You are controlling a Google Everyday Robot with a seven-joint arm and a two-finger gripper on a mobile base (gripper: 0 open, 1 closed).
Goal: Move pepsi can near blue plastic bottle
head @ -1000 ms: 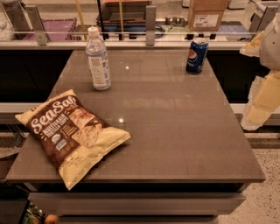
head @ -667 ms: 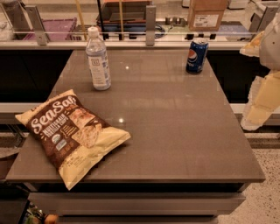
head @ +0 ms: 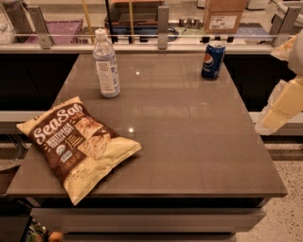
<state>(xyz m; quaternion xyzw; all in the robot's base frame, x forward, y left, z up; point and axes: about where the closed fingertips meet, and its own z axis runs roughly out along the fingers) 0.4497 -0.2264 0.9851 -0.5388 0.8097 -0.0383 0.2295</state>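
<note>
The pepsi can point(head: 213, 59) stands upright at the far right of the brown table point(head: 189, 142), near its back edge. The blue plastic bottle point(head: 106, 64), clear with a white cap and pale label, stands upright at the far left of the table. The two are far apart, a little over half the table's width. My gripper point(head: 277, 113) shows as cream-coloured parts at the right edge of the view, off the table's right side, lower than and to the right of the can, touching nothing.
A SeaSalt chip bag point(head: 75, 142) lies flat at the front left of the table. Behind the table runs a rail with metal posts point(head: 163, 21), a cardboard box point(head: 225, 14) and a purple crate point(head: 52, 30). Speckled floor lies at the right.
</note>
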